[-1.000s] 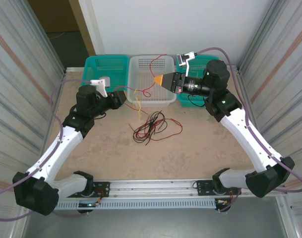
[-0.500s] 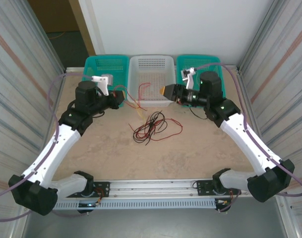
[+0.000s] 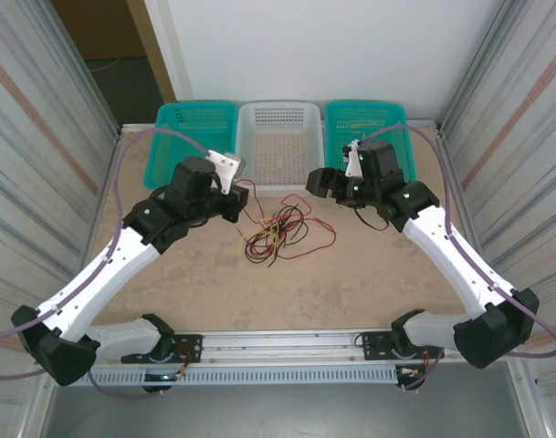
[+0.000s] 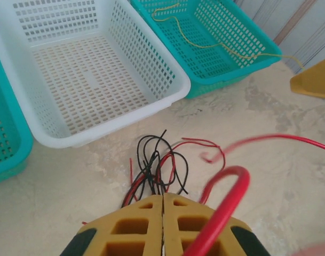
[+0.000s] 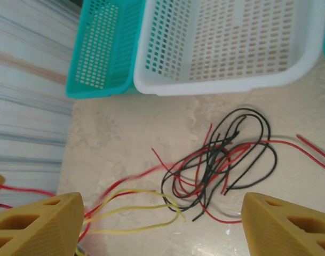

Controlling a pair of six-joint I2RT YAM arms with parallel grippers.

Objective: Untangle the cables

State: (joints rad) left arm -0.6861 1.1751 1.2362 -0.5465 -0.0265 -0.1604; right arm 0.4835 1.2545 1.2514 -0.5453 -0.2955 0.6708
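Observation:
The cables [image 3: 279,234] lie as a tangle of red and black strands on the table in front of the white basket. In the left wrist view the tangle [image 4: 156,166] sits just beyond my left gripper [image 4: 163,196], whose jaws are pressed together; a thick red strand [image 4: 226,198] loops over its right finger. Red and yellow strands [image 5: 131,212] run from the tangle [image 5: 223,162] toward the left gripper [image 3: 240,208]. My right gripper [image 5: 162,198] hangs above the table, jaws wide apart, nothing between them. From above, the right gripper [image 3: 317,181] is by the basket's front right corner.
A white basket [image 3: 278,184] stands at the back between two teal baskets [image 3: 173,123] [image 3: 376,113]. In the left wrist view a thin yellow wire [image 4: 205,44] lies in the right-hand teal basket [image 4: 242,66]. Corrugated walls close in both sides.
The right gripper has come away from the white basket and down toward the tangle. The left brought red and yellow strands along. The right gripper now stands open, and the red strand has left the basket.

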